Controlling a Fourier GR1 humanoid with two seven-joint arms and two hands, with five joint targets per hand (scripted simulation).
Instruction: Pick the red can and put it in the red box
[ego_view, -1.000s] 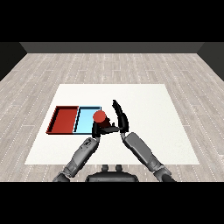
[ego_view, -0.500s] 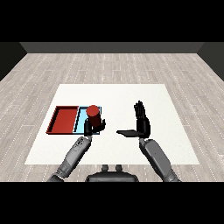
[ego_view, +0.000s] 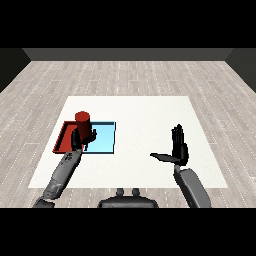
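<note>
Head view shows the red can (ego_view: 83, 125) upright, long axis vertical, over the red tray (ego_view: 64, 138) with the left hand (ego_view: 80, 139) curled round it, while the right hand (ego_view: 178, 150) is spread open.

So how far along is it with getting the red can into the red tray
Done: the left hand is curled round the red can and holds it upright over the trays, about at the red tray's right edge. Left: lower it into the red tray and let go. The right hand is open, off to the side.
</note>
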